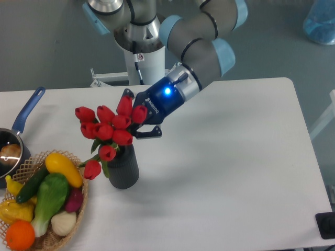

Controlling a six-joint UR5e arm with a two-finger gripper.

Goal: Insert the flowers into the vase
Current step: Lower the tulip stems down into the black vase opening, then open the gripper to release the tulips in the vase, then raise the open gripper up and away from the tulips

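The flowers (104,124), a bunch of red tulip buds on green stems, lean left above the vase (123,168), a dark grey ribbed cylinder on the white table. The stems reach down into its mouth, and two lower buds hang over its left rim. My gripper (137,113) comes in from the upper right, its dark fingers (149,132) closed around the right side of the bunch. The buds hide part of the upper finger.
A wicker basket (79,172) of toy vegetables and fruit stands just left of the vase. A blue-handled saucepan (27,111) sits at the left edge. The robot base (140,49) stands behind the table. A small black object (326,225) lies at the front right corner.
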